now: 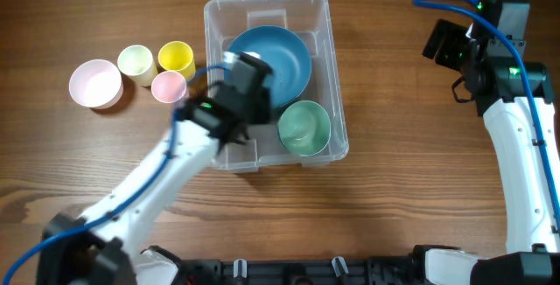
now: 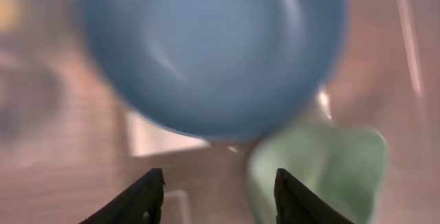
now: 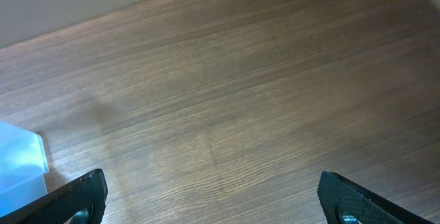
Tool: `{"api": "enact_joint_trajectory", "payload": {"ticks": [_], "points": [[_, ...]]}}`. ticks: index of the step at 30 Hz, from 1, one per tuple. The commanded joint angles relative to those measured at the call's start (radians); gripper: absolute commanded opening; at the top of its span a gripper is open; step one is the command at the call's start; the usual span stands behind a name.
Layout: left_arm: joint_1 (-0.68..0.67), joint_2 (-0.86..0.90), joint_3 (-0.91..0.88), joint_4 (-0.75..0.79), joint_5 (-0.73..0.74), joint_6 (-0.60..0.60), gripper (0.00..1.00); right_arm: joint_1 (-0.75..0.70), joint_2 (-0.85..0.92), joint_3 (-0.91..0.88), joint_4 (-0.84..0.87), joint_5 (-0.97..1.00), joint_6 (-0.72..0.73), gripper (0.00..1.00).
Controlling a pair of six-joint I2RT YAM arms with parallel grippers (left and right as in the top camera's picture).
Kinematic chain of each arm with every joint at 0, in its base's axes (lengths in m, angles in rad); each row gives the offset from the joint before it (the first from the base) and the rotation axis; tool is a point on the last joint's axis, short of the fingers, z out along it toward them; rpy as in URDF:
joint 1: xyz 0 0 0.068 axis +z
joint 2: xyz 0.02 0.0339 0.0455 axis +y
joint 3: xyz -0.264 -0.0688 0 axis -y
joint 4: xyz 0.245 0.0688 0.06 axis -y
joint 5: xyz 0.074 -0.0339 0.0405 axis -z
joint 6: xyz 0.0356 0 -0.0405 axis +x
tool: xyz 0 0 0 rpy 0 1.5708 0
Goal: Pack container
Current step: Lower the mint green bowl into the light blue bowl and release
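The container (image 1: 337,75) is a clear plastic bin in the middle of the table. Inside it a big blue bowl (image 1: 280,58) leans at the back and a green bowl (image 1: 304,128) sits at the front right. My left gripper (image 1: 248,73) hangs over the bin's left half. In the left wrist view the left gripper (image 2: 218,183) is open with nothing between its fingers; the blue bowl (image 2: 213,52) lies just ahead and the green bowl (image 2: 323,169) at the right. My right gripper (image 1: 442,42) is far to the right, and in its own view the right gripper (image 3: 213,196) is wide open over bare wood.
Left of the bin stand a pale pink bowl (image 1: 95,84), a light green cup (image 1: 136,62), a yellow cup (image 1: 176,57) and a pink cup (image 1: 169,86). A corner of the bin (image 3: 20,165) shows at the left edge of the right wrist view.
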Motion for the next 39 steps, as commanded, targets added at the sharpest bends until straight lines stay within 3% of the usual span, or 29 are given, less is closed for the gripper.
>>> {"api": "enact_joint_trajectory", "payload": {"ticks": [1,3,4,8,9,10,16,22,26,31,39], "points": [[0.172,-0.105,0.019,-0.029,0.004,-0.037,0.49,0.001,0.006,0.009,0.002,0.014,0.012,1.00],[0.251,-0.129,0.019,-0.043,0.148,-0.032,0.27,0.001,0.006,0.009,0.002,0.014,0.012,1.00],[0.275,-0.134,0.019,-0.047,0.216,-0.021,0.22,0.001,0.006,0.009,0.002,0.014,0.012,1.00],[0.298,-0.129,0.019,-0.070,0.294,-0.021,0.22,0.001,0.006,0.009,0.002,0.014,0.012,1.00],[0.288,-0.126,0.019,-0.080,0.293,-0.021,0.17,0.001,0.006,0.009,0.002,0.014,0.012,1.00],[0.277,-0.121,0.019,-0.087,0.293,-0.021,0.04,0.001,0.006,0.009,0.002,0.014,0.012,1.00],[0.170,-0.088,0.018,-0.094,0.266,0.034,0.04,0.001,0.006,0.009,0.002,0.014,0.012,1.00],[0.026,-0.015,0.018,-0.085,0.103,0.063,0.04,0.001,0.006,0.009,0.002,0.014,0.012,1.00],[-0.048,0.062,0.018,-0.032,0.071,0.097,0.04,0.001,0.006,0.009,0.002,0.014,0.012,1.00],[-0.081,0.128,0.018,0.053,0.045,0.111,0.28,0.001,0.006,0.009,0.002,0.014,0.012,1.00],[-0.081,0.135,0.018,0.088,0.046,0.112,0.27,0.001,0.006,0.009,0.002,0.014,0.012,1.00]]}}
